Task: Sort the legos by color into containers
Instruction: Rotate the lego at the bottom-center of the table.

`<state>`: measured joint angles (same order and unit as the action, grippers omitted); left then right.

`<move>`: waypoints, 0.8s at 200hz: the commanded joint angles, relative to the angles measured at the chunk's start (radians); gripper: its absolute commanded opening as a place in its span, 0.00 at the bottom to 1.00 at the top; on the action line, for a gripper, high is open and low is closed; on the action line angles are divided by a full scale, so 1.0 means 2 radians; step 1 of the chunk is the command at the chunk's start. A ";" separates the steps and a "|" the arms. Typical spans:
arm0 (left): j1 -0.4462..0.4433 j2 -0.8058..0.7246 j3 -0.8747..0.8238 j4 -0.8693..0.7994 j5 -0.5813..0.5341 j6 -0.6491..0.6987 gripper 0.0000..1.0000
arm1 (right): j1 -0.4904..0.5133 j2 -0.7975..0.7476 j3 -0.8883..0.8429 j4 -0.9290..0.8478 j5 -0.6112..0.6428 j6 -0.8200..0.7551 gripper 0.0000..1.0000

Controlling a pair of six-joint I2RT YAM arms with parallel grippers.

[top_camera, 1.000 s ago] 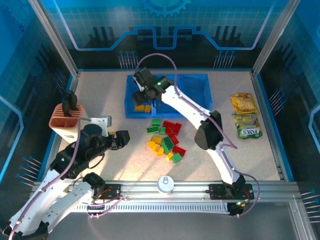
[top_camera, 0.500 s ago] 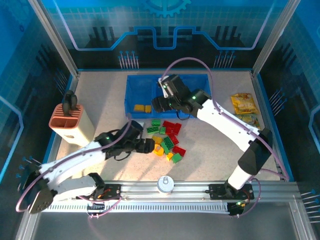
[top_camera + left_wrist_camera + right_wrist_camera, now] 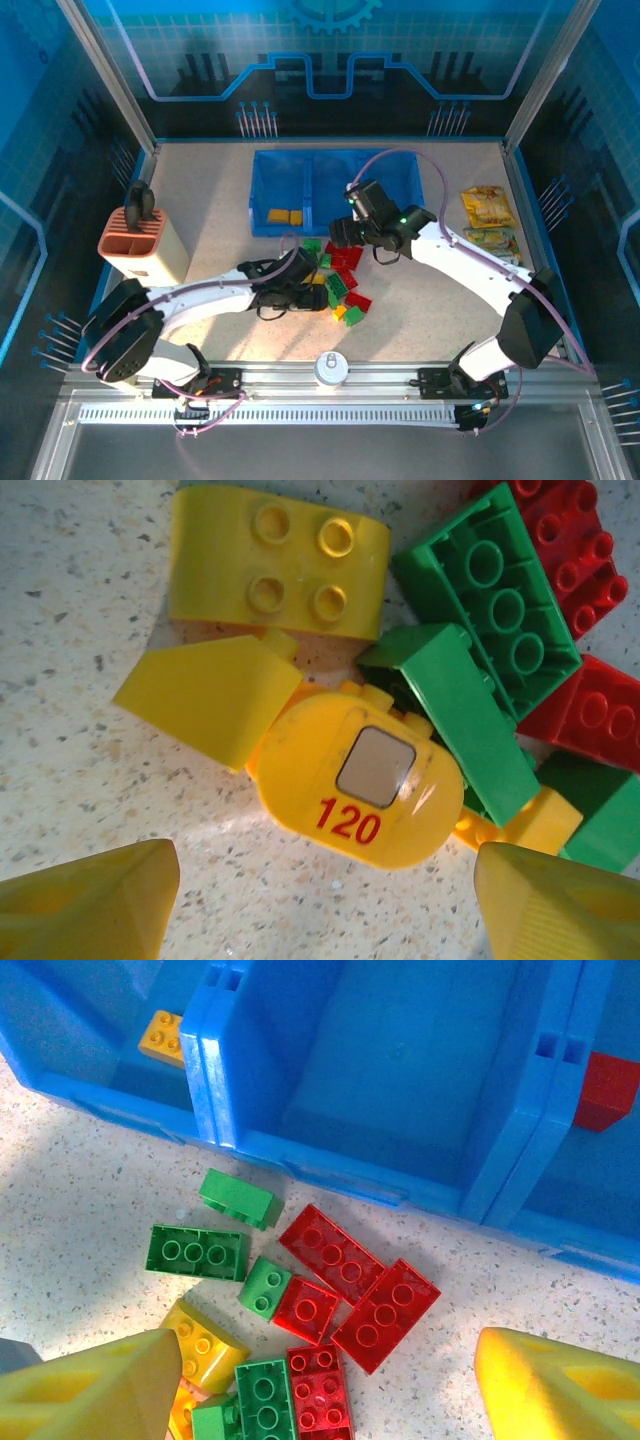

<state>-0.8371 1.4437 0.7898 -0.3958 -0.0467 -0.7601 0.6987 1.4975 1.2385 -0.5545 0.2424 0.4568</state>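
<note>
The legos [image 3: 338, 285] lie in a loose red, green and yellow heap on the worktop [image 3: 200, 190], just in front of the blue tray [image 3: 300, 170] of three side-by-side compartments. The tray's left compartment holds two yellow-orange bricks [image 3: 286, 217] near its front wall. In the right wrist view one of them [image 3: 160, 1035] peeks out behind the divider, and a red brick [image 3: 612, 1090] sits in the right compartment, cut off by the frame edge.

The right end effector [image 3: 330, 1390] hangs released over the heap close to the tray's front wall [image 3: 330, 1155], with its yellow fingers [image 3: 100, 1390] spread wide and gripping nothing. Below it lie flat red bricks [image 3: 385, 1315] and green ones [image 3: 195, 1252].

The left end effector [image 3: 325, 905] is also released, low over the worktop. A rounded yellow piece [image 3: 360, 780] marked 120 lies just ahead of its spread fingers, touching a yellow wedge [image 3: 205, 695] and a green brick [image 3: 460, 715].

From above, the right arm [image 3: 450, 255] crosses the tray's front right part and hides some of that floor, and the left end effector [image 3: 316, 290] covers the heap's near-left edge. A salmon slotted holder [image 3: 140, 245] stands far left, and two snack packets [image 3: 487, 207] lie far right.
</note>
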 commanded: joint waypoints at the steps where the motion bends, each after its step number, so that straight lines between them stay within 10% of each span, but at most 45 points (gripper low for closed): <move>1: -0.006 0.021 0.031 -0.006 0.003 -0.005 0.78 | -0.009 -0.019 -0.018 0.020 -0.006 0.016 0.78; 160: -0.021 0.095 0.080 -0.073 -0.059 0.015 0.59 | -0.047 -0.088 -0.103 0.043 -0.018 0.031 0.78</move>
<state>-0.8738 1.6253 0.9417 -0.4545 -0.1001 -0.7532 0.6197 1.3502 1.0466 -0.4881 0.2199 0.5018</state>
